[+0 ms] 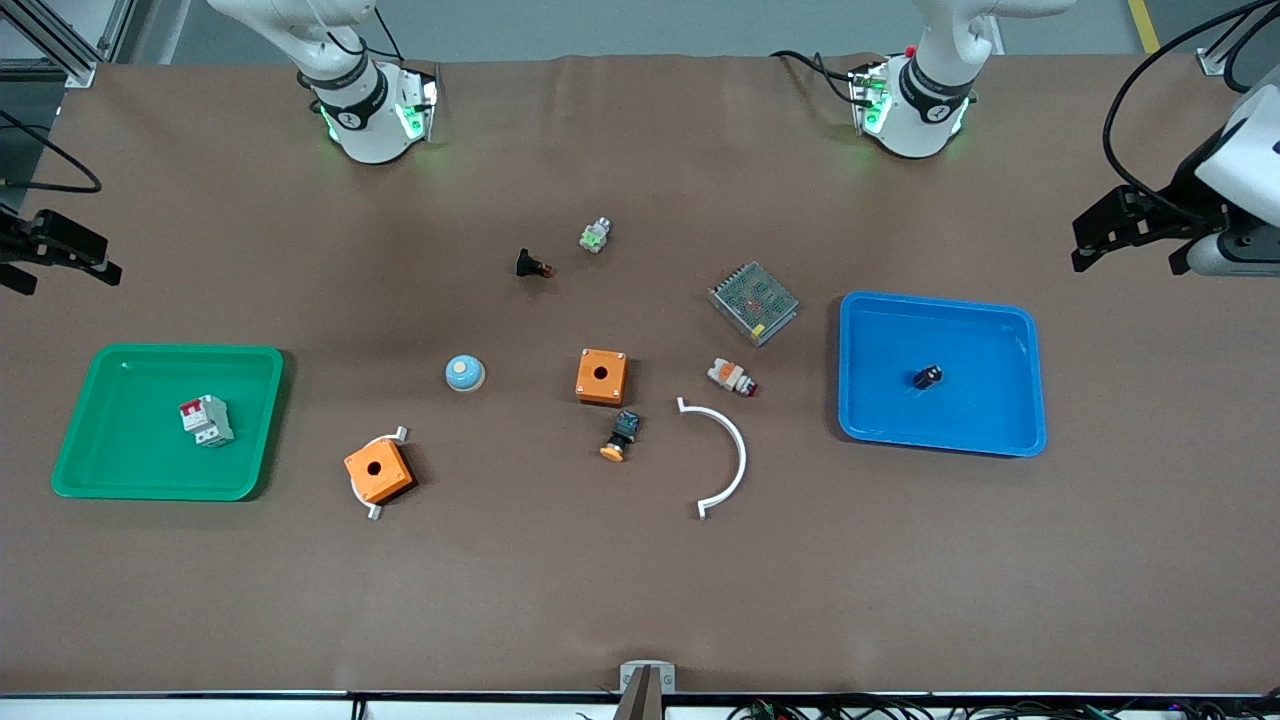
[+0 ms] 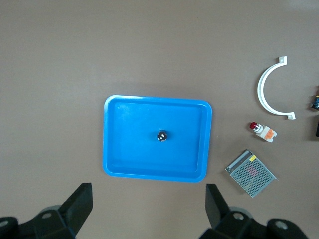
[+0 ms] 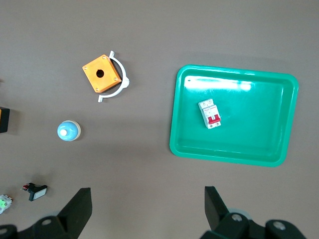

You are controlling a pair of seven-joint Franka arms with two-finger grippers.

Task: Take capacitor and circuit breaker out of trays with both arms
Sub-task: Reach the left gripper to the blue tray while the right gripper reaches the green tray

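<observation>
Capacitor (image 1: 927, 377) sits alone near the middle of your blue tray (image 1: 1020, 330) at the left arm's end of the bench (image 1: 640, 580), and the breaker (image 1: 205, 420) lies alone in the green tray (image 1: 120, 480) at the right arm's end.

Between the two trays you've got a scatter of parts. Two orange boxes: one (image 1: 601, 376) mid-bench, the other (image 1: 379, 471) nearer the front camera, resting on a white curved clip (image 1: 401, 434). A second white curved clip (image 1: 735, 455) lies bare, near the blue tray. Count one each of the rest: a blue dome (image 1: 465, 373) beside the mid-bench box, a black push-button with an orange cap (image 1: 620, 437) just nearer the camera than that box, a white-orange button with a red tip (image 1: 732, 377), a metal mesh power supply (image 1: 753, 302) close to the blue tray's corner, a small black part with a red tip (image 1: 532, 265) and a small green-lit part (image 1: 595, 235), both up toward the robots' bases.

Nothing crowds either tray.

Your left tool (image 2: 149, 211) hangs high over the bench just outside the blue tray, fingers spread wide and empty. Your right tool (image 3: 148, 211) hangs high over the bench beside the green tray, spread wide and empty too.
</observation>
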